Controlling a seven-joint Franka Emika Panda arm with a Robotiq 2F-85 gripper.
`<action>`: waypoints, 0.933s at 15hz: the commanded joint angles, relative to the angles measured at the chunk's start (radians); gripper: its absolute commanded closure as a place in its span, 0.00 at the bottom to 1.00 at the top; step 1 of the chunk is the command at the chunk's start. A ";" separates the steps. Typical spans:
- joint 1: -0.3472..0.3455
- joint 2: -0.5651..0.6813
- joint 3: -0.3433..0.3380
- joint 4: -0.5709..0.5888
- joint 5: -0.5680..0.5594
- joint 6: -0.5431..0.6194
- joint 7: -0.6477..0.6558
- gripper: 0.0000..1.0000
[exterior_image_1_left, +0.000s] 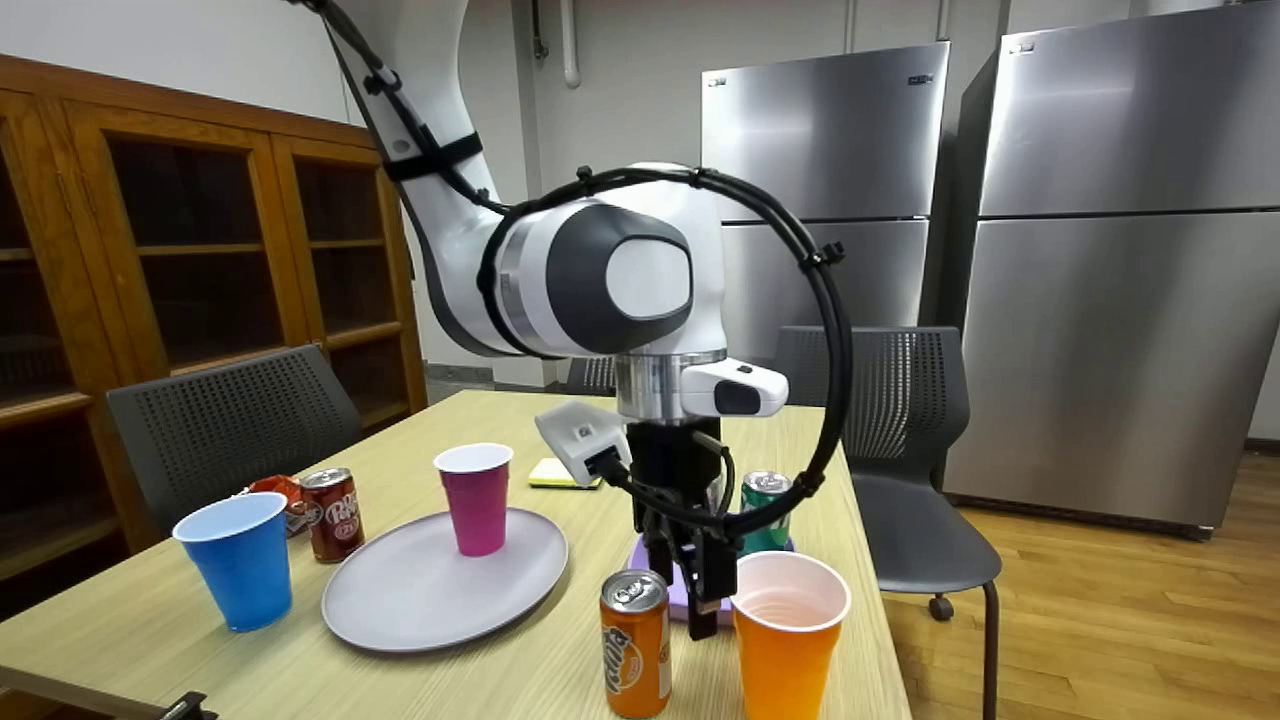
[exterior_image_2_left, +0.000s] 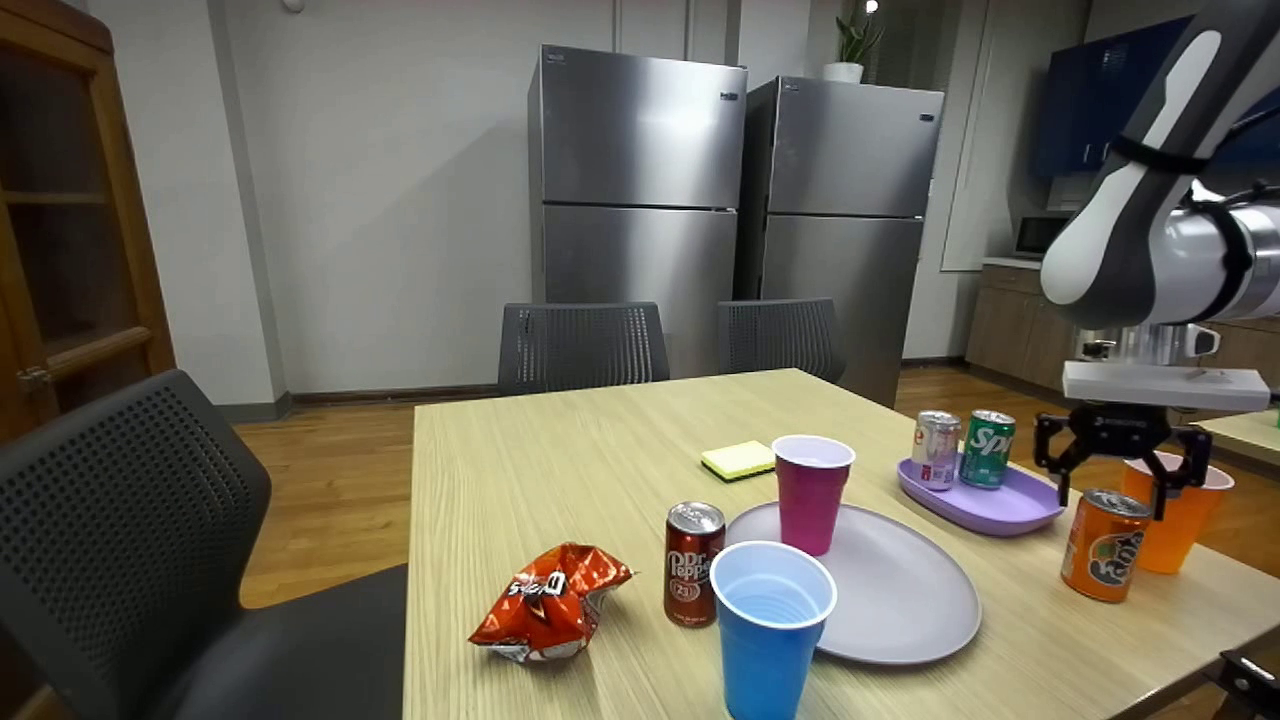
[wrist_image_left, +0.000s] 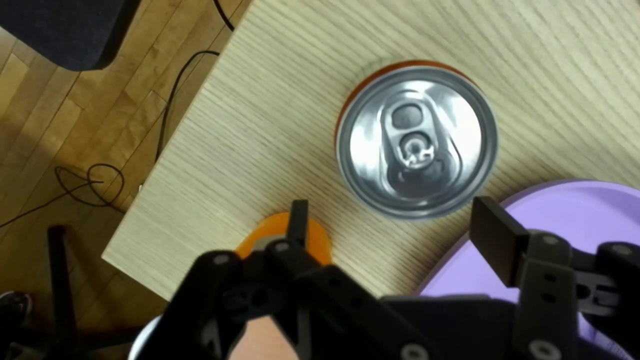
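Note:
My gripper (wrist_image_left: 392, 217) is open, its two dark pads (wrist_image_left: 500, 240) wide apart with nothing held between them. Just beyond the fingertips in the wrist view stands an upright orange Fanta can (wrist_image_left: 415, 145), its silver lid and tab facing the camera. In both exterior views the fingertips hang close to the top of this can (exterior_image_1_left: 636, 660) (exterior_image_2_left: 1103, 555); no contact is visible. An orange cup (exterior_image_1_left: 790, 665) stands upright beside the can, partly hidden behind a finger in the wrist view. The purple tray (wrist_image_left: 575, 210) lies under the other finger.
The tray (exterior_image_2_left: 985, 515) carries a Sprite can (exterior_image_2_left: 987, 450) and a silver-and-pink can (exterior_image_2_left: 936, 450). A grey plate (exterior_image_2_left: 900, 610) bears a magenta cup (exterior_image_2_left: 812, 500). Nearby are a blue cup (exterior_image_2_left: 770, 650), Dr Pepper can (exterior_image_2_left: 690, 575), red chip bag (exterior_image_2_left: 550, 610) and yellow sponge (exterior_image_2_left: 738, 460).

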 joint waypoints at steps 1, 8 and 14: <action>0.013 -0.032 -0.008 -0.028 -0.015 -0.016 0.003 0.00; 0.018 -0.055 -0.007 -0.065 -0.014 -0.012 0.000 0.00; 0.028 -0.081 -0.003 -0.102 -0.018 -0.008 0.000 0.00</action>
